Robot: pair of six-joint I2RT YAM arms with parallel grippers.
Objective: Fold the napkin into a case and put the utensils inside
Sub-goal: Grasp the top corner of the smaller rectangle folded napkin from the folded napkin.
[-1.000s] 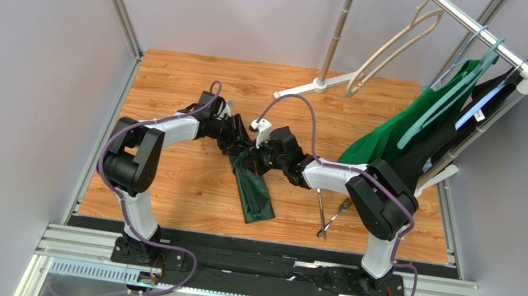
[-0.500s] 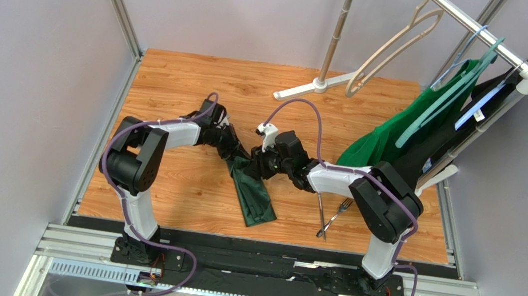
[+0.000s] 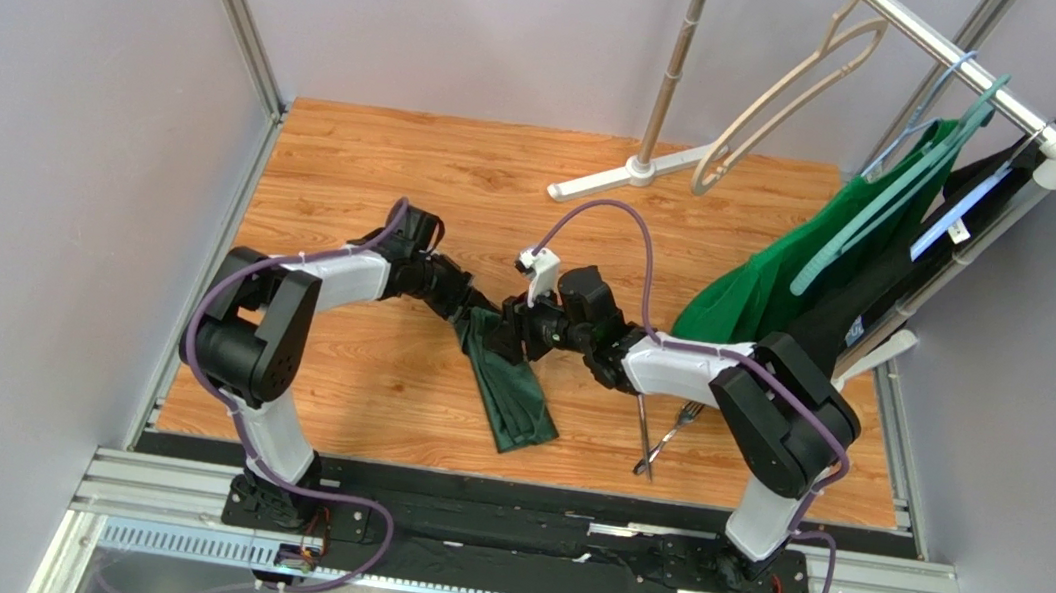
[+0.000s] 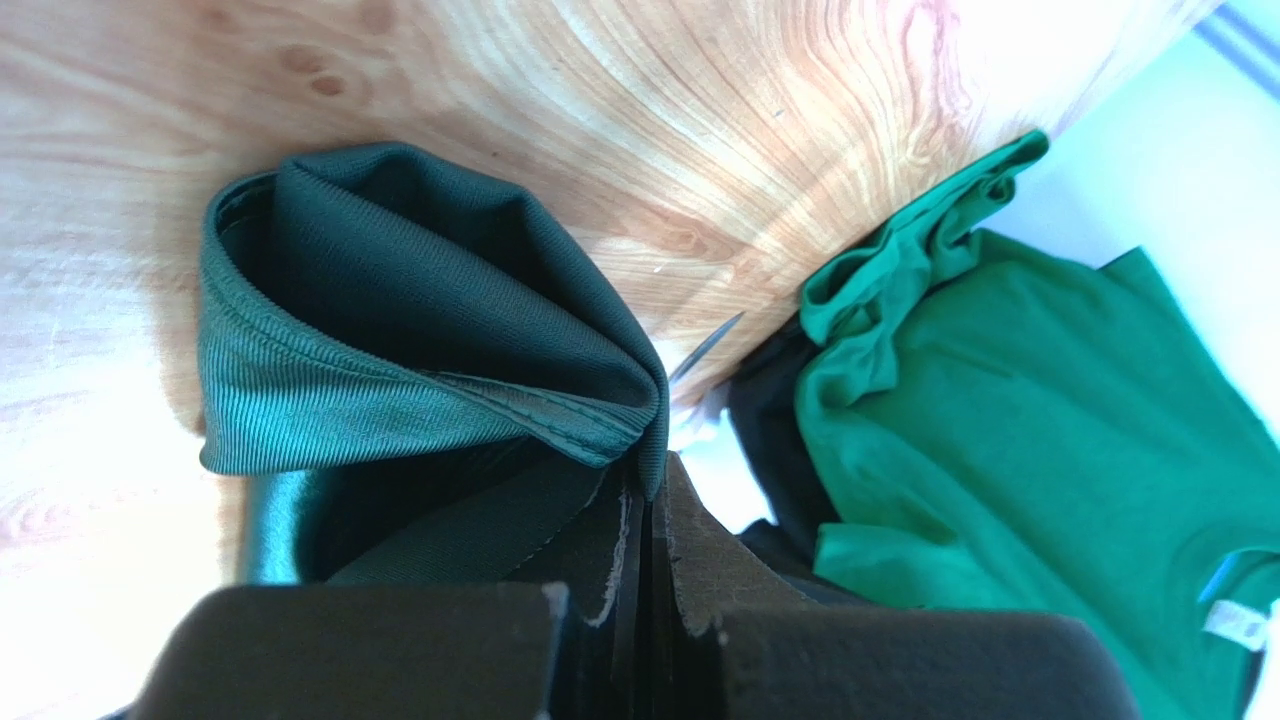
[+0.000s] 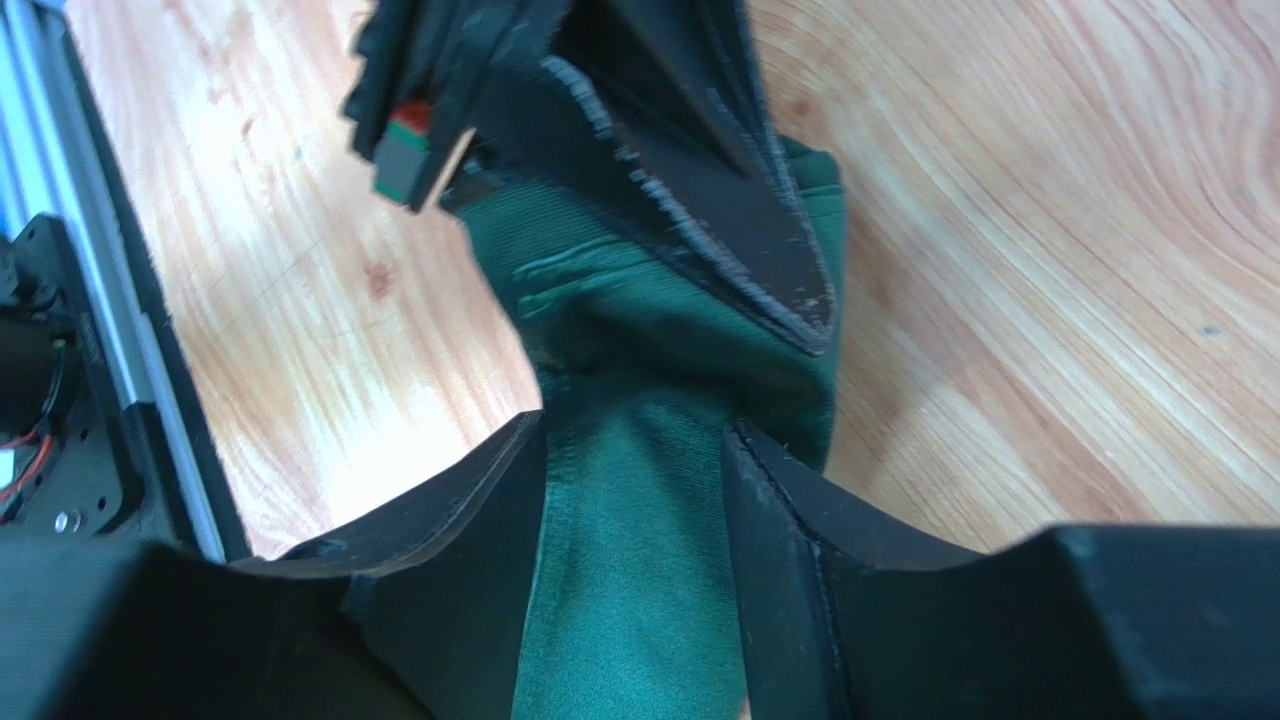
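Note:
The dark green napkin (image 3: 515,393) lies folded into a narrow strip on the wooden table, its far end raised between both grippers. My left gripper (image 3: 474,317) is shut on that end; in the left wrist view its jaws (image 4: 649,488) pinch a stitched edge of the napkin (image 4: 406,345), which bulges open like a pouch. My right gripper (image 3: 512,333) is open, and its fingers (image 5: 634,435) stand apart on either side of the napkin (image 5: 631,600). The left gripper's fingers (image 5: 721,210) show just beyond. The utensils (image 3: 660,431) lie crossed on the table at the right.
A bright green garment (image 3: 795,269) on a teal hanger hangs from a rack at the right, over the table's edge, also in the left wrist view (image 4: 1037,435). The rack's white foot (image 3: 625,173) rests at the back. An empty hanger (image 3: 779,93) hangs above.
My left gripper has closed on the napkin's raised end. My right gripper has opened and let go of the cloth. Both arms have shifted slightly.

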